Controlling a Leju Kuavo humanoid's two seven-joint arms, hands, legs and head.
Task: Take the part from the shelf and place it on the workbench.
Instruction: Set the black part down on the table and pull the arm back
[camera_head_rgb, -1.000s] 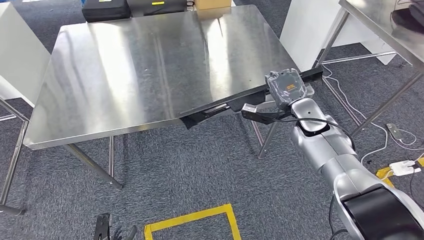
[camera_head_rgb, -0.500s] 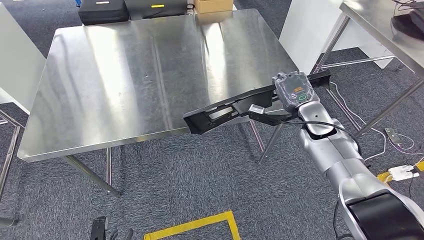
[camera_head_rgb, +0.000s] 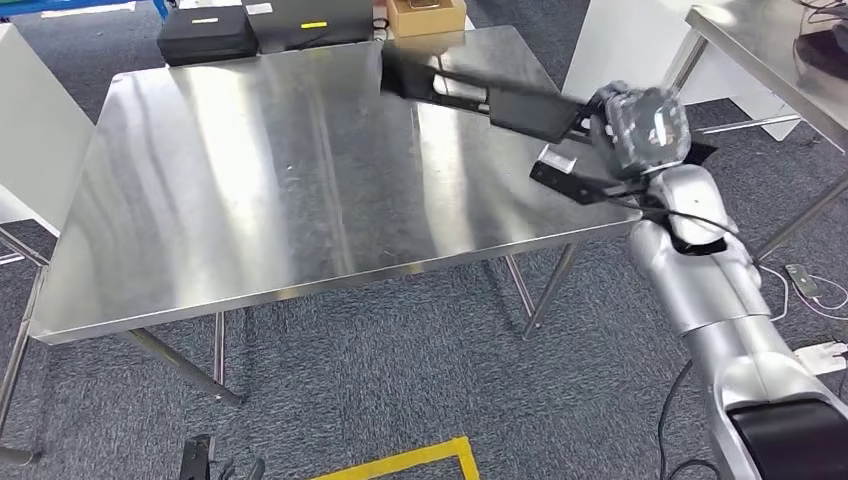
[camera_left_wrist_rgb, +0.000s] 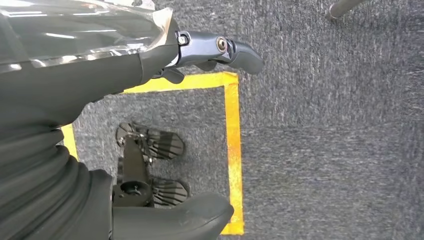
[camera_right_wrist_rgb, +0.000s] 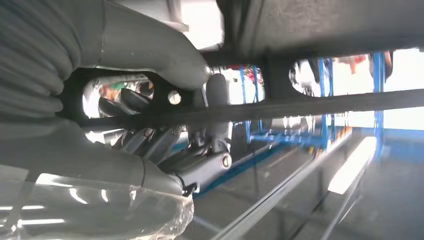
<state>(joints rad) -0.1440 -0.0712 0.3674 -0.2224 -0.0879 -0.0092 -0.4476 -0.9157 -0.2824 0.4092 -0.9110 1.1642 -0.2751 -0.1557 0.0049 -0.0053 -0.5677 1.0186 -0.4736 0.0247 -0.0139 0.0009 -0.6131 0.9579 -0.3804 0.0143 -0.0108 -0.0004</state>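
Now my right hand (camera_head_rgb: 640, 128) grips the part (camera_head_rgb: 480, 90) at its near end, fingers (camera_right_wrist_rgb: 150, 137) curled through its frame. The long black part reaches from my hand out over the bench (camera_head_rgb: 250, 180), toward the far edge, and looks raised off the steel, so lowering comes next, I judge. My left hand (camera_left_wrist_rgb: 220, 50) hangs by the floor, holding nothing, fingers apart.

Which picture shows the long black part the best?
The head view: the whole black part shows there, held by the right hand above the workbench. The right wrist view shows a blurry close-up piece. The left wrist view faces the carpet.
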